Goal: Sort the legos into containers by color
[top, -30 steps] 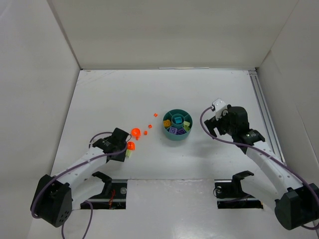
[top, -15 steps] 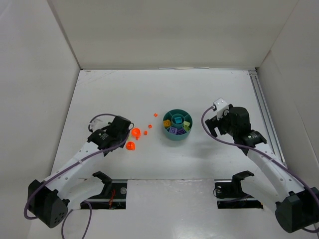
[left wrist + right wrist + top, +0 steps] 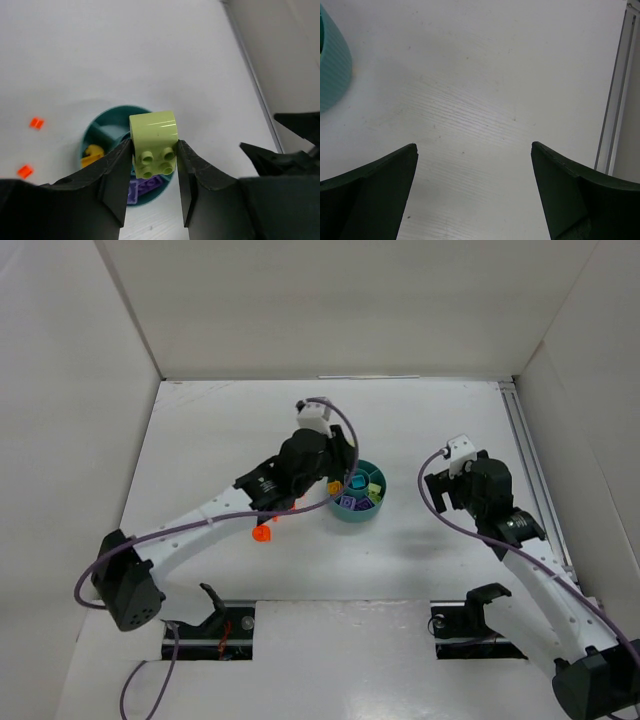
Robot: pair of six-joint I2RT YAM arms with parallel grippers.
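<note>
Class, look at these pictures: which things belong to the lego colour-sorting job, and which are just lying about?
Job: lime green plastic brick held in left gripper; round teal plastic dish; loose orange plastic pieces.
Lying about: silver metal rail on the right; black clamps.

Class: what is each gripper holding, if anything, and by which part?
The left gripper pinches a lime green lego by its two opposite sides. The right gripper holds nothing.
</note>
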